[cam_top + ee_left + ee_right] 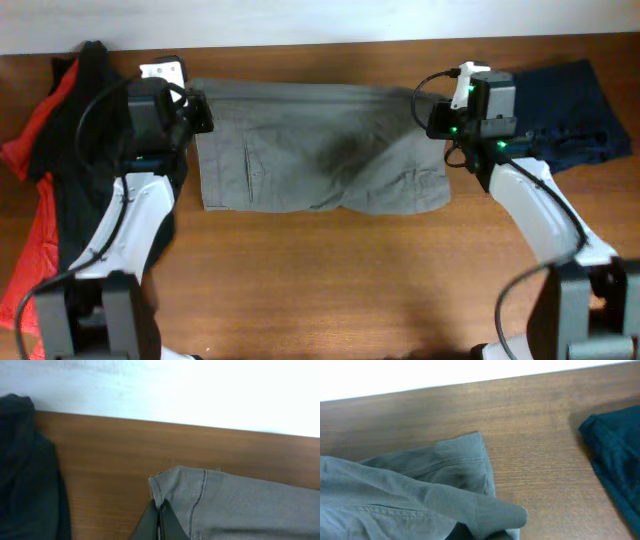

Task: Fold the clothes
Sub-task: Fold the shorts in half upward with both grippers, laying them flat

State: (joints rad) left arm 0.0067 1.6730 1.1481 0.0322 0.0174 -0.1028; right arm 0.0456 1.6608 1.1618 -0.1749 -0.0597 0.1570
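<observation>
Starting at the left hand: pressing its fingers tight together, pinching the stitched edge of the taupe shorts at their left end, right by the back corner. Hopping over to the right hand: clamping onto the shorts' right back corner. Mostly going by the bunched fold of cloth there, with the fingers nearly buried under it in the right wrist view.

Now checking out the shorts themselves: held spread over the back middle of the worktop, stretching sideways between both hands. Hanging from the raised hands, showing soft wrinkles and a darker shadowy crease near the middle. Looking like grey-brown cotton, with a line of seam stitching toward the left side and a doubled hem at the left corner.

Counting up: seeing two hands, one pair of shorts and three other pieces.
- Spotting a black garment heaped at the left back of the worktop.
- Catching a red garment peeking out beside it along the left edge.
- Noticing a navy garment lying just past the right hand, sitting apart from the shorts with bare wood between.

Totalling four pieces of clothing.
</observation>
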